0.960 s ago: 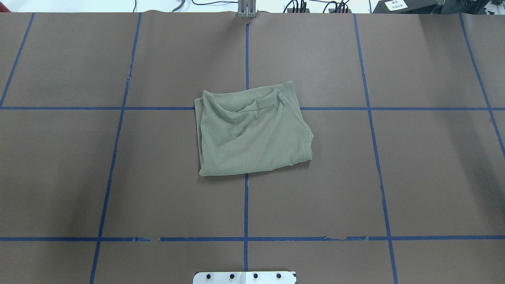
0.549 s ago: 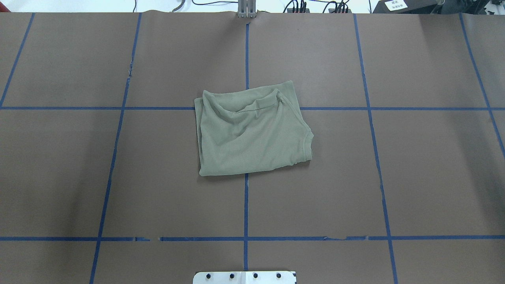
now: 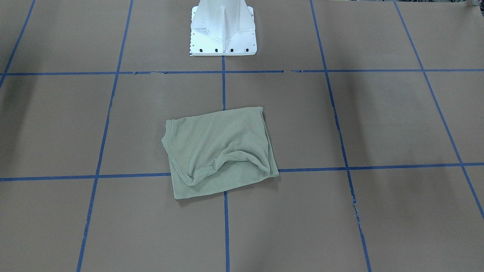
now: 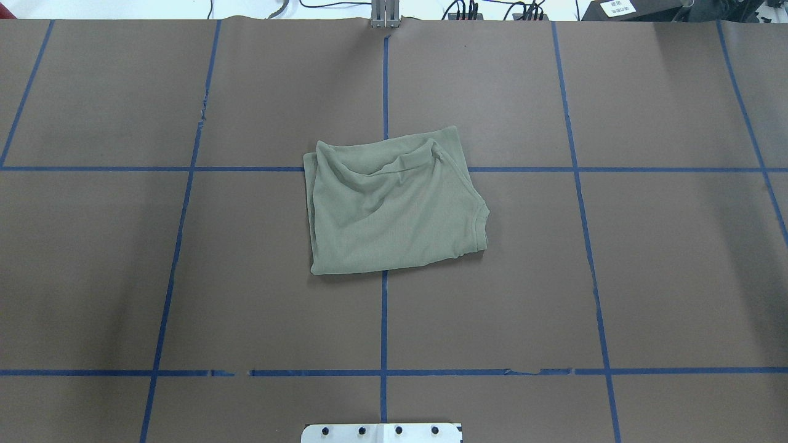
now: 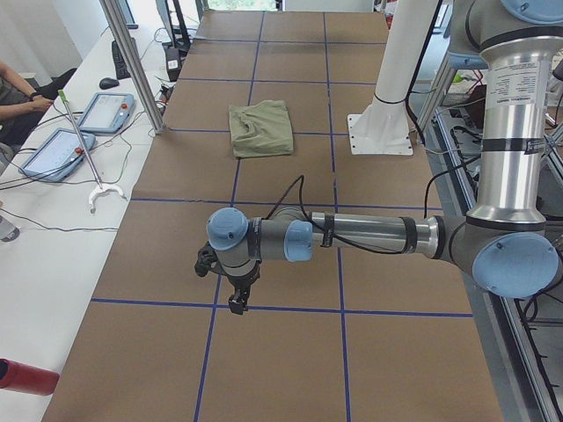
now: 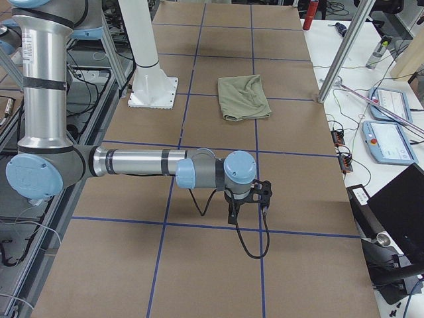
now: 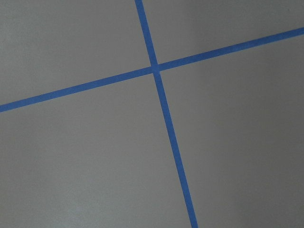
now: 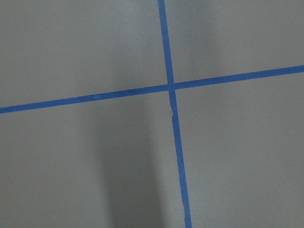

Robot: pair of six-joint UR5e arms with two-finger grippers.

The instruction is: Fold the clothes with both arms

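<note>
The sage-green shirt (image 4: 391, 206) lies folded into a rough rectangle at the table's centre, with a loose wrinkled fold along its far edge. It also shows in the front-facing view (image 3: 217, 151), the left view (image 5: 261, 128) and the right view (image 6: 243, 97). My left gripper (image 5: 236, 303) hangs well above the table far out to the left, away from the shirt; I cannot tell if it is open or shut. My right gripper (image 6: 233, 217) hangs well above the table far out to the right; I cannot tell its state either. Both wrist views show only brown table and blue tape.
The white pedestal base (image 3: 223, 28) stands at the robot's side of the table. Blue tape lines (image 4: 383, 320) grid the brown table cover. Teach pendants (image 5: 75, 132) and cables lie on the white bench beyond the table's far edge. A vertical metal post (image 5: 132, 61) stands at that edge.
</note>
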